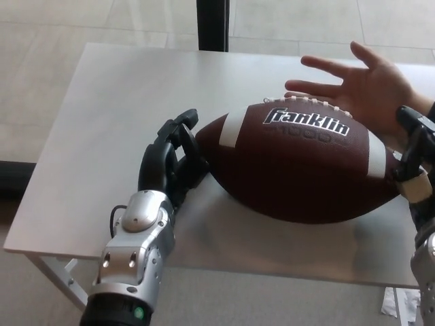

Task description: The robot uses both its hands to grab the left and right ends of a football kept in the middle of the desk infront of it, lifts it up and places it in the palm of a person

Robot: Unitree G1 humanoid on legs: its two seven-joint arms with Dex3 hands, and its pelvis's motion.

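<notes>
A brown football [299, 170] with white stripes, white laces and "Franklin" lettering lies lengthwise over the middle of the grey desk [102, 136]. A shadow shows beneath it. My left hand [170, 163] presses its black fingers [182, 132] against the ball's left tip. At the picture's right edge, my right hand [412, 163] is against the ball's right end, partly cut off by the frame. A person's hand [363, 85] is held open, palm up, just behind the ball's right half.
A dark post [212, 24] stands behind the desk's far edge. Tiled floor surrounds the desk. Some white paper scraps [395, 302] lie on the floor at the lower right.
</notes>
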